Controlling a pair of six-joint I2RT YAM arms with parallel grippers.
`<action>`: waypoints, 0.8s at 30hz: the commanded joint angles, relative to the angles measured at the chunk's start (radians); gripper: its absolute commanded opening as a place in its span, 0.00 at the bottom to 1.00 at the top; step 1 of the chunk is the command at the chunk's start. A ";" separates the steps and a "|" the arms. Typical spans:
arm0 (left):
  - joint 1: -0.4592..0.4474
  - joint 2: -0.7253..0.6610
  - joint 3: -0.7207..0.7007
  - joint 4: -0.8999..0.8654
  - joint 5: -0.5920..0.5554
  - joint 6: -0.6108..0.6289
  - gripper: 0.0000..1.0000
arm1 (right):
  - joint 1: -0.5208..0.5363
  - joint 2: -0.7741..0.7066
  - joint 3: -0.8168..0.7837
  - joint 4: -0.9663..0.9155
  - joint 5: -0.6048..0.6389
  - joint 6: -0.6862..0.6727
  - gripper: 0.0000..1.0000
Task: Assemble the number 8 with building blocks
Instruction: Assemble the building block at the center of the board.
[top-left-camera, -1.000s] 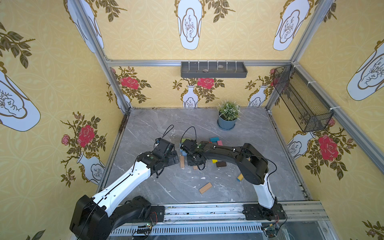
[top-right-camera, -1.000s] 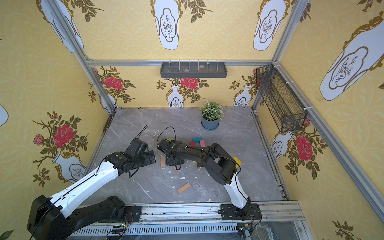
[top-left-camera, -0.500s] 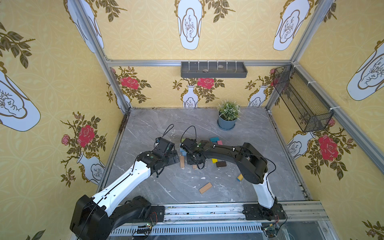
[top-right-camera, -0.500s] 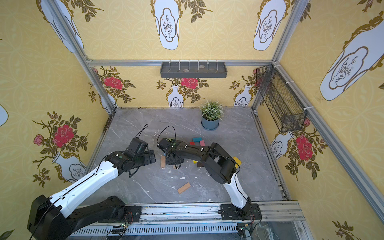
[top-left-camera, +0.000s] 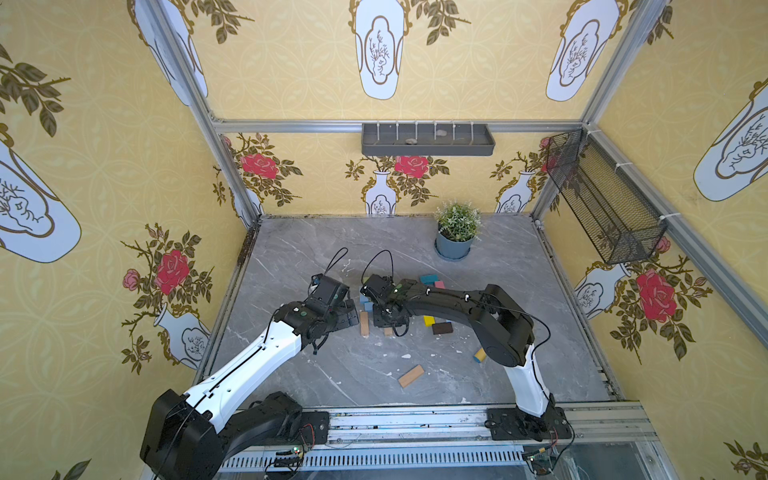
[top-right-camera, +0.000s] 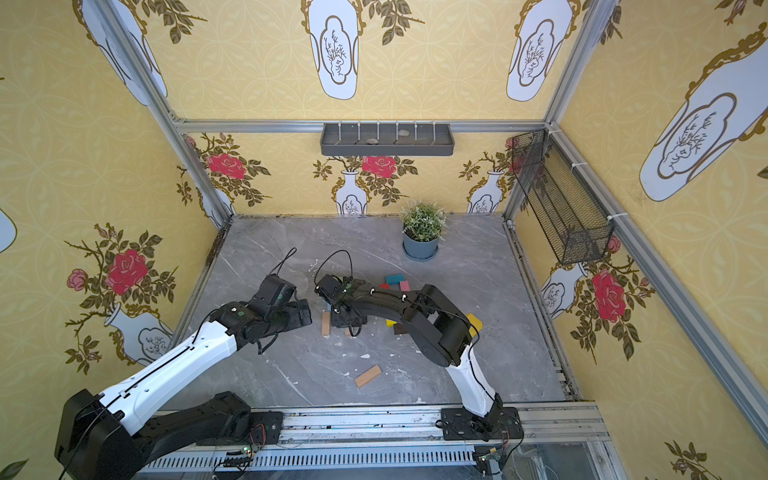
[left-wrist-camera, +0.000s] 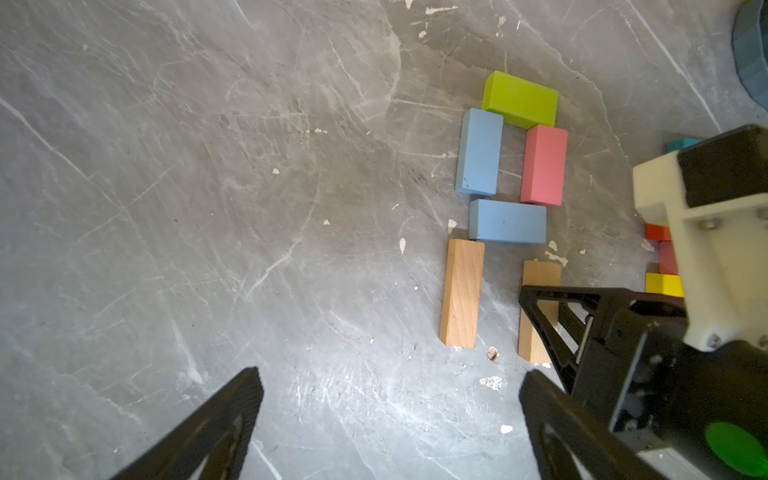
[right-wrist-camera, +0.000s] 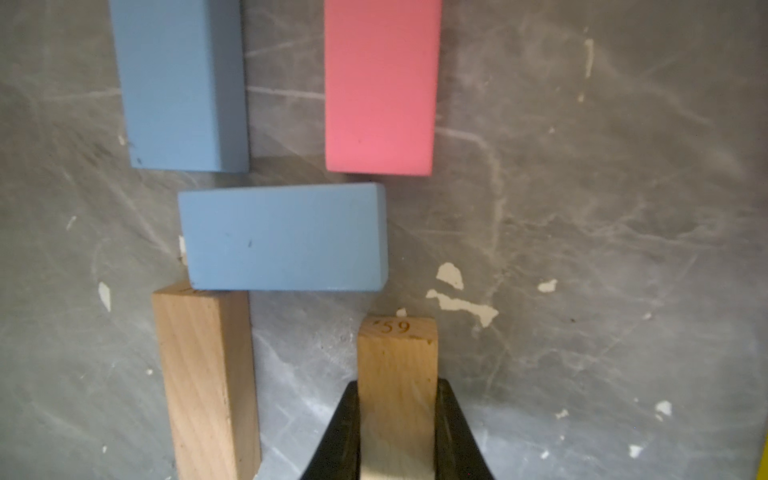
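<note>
A partial number 8 lies on the grey table: a green block (left-wrist-camera: 519, 99) on top, a light blue block (left-wrist-camera: 478, 151) and a pink block (left-wrist-camera: 543, 165) as sides, and a light blue block (left-wrist-camera: 508, 221) across the middle. Below it a tan block (left-wrist-camera: 461, 293) lies lengthwise. My right gripper (right-wrist-camera: 397, 390) is shut on a second tan block (right-wrist-camera: 397, 353), parallel to the first and just short of the middle blue block (right-wrist-camera: 282, 237). Whether it touches the table I cannot tell. My left gripper (left-wrist-camera: 388, 378) is open and holds nothing, just left of the figure (top-left-camera: 347, 313).
A loose tan block (top-left-camera: 411, 376) lies near the front. Yellow (top-left-camera: 429, 321), dark brown (top-left-camera: 442, 328), teal (top-left-camera: 429, 278) and pink (top-left-camera: 439, 284) blocks lie right of the figure. A yellow toy tool (top-left-camera: 479, 355) sits by the right arm. A potted plant (top-left-camera: 456, 232) stands at the back.
Both arms stand almost where they were. The right gripper keeps its hold on the tan block and the left gripper stays open.
</note>
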 joint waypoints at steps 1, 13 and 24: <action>0.001 0.004 0.004 -0.006 -0.008 0.011 1.00 | -0.004 0.014 0.003 -0.018 -0.003 0.015 0.12; 0.001 0.011 0.000 -0.001 -0.006 0.011 1.00 | -0.005 0.025 0.013 -0.020 -0.003 0.012 0.14; 0.001 0.011 -0.009 0.005 -0.003 0.011 1.00 | -0.005 0.034 0.025 -0.020 -0.006 0.012 0.16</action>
